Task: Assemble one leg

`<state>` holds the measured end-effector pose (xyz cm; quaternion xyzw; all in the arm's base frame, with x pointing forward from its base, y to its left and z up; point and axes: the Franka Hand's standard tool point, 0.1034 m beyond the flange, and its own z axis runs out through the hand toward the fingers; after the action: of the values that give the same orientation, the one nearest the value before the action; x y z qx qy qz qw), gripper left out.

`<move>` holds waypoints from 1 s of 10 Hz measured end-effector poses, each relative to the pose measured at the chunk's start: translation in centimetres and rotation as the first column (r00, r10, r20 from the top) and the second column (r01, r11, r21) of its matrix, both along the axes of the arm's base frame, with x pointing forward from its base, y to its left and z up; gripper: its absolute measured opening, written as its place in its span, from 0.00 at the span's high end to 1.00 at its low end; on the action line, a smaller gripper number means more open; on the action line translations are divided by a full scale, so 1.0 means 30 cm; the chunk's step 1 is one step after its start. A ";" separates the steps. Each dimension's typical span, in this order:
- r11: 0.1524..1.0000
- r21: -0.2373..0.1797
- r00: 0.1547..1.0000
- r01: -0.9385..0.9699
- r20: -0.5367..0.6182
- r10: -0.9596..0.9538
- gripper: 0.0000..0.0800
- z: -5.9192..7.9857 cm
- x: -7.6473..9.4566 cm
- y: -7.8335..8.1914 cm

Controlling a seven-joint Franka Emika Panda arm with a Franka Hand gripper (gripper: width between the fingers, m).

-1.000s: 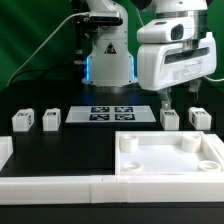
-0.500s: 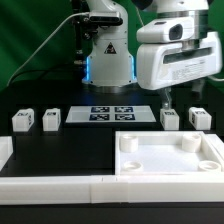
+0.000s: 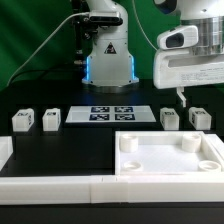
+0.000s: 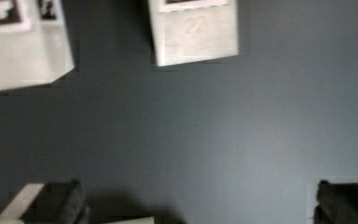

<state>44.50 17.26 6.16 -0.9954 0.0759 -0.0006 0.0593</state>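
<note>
Four small white legs stand in a row on the black table: two at the exterior view's left and two at its right. My gripper hangs above the table, over bare table near the outer right leg and touching no leg. In the wrist view the gripper is open and empty, with dark fingertips at either side over bare table. Two white legs lie ahead of the fingers.
The large white tray-like part with round corner holes lies in front of the right legs. The marker board lies mid-table. A low white wall runs along the front and left. The robot base stands behind.
My gripper has sunk slightly and shifted toward the exterior view's right, from near the gap between the two right legs to near the outer right leg. The legs have not moved.
</note>
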 end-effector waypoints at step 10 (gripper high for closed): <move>0.976 0.012 0.704 -0.217 -0.691 0.165 0.19 -0.010 -0.065 0.022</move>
<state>42.56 17.93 5.86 -0.9283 -0.0113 0.3716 -0.0084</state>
